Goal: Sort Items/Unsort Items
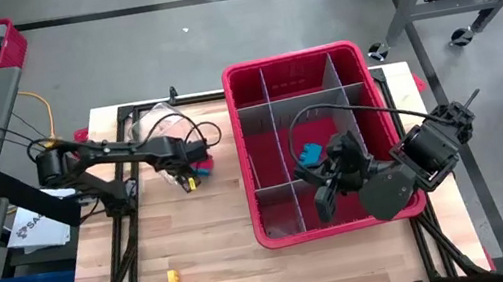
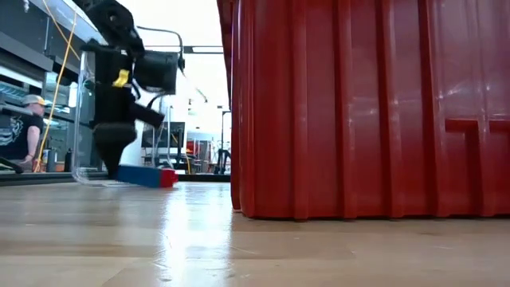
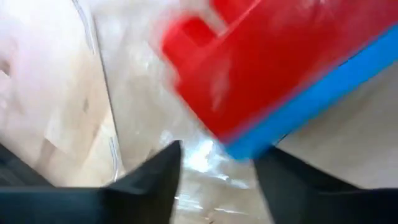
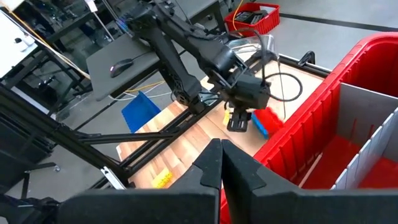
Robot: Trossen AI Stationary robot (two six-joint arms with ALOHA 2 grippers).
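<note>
Red-and-blue piece [image 3: 273,74] lies on the table [image 1: 206,239] left of the bin [image 1: 295,65], on clear plastic. Left gripper [image 1: 191,171] is down over it, jaws apart, not clamping. Right gripper [image 4: 221,163] hangs shut over the bin. Yellow block [image 1: 174,281] sits near the table's front edge.

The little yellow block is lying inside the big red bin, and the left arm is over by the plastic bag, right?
Not quite. The high view shows the yellow block lying on the wooden table, outside the red bin. The left gripper is indeed by the plastic bag.
</note>
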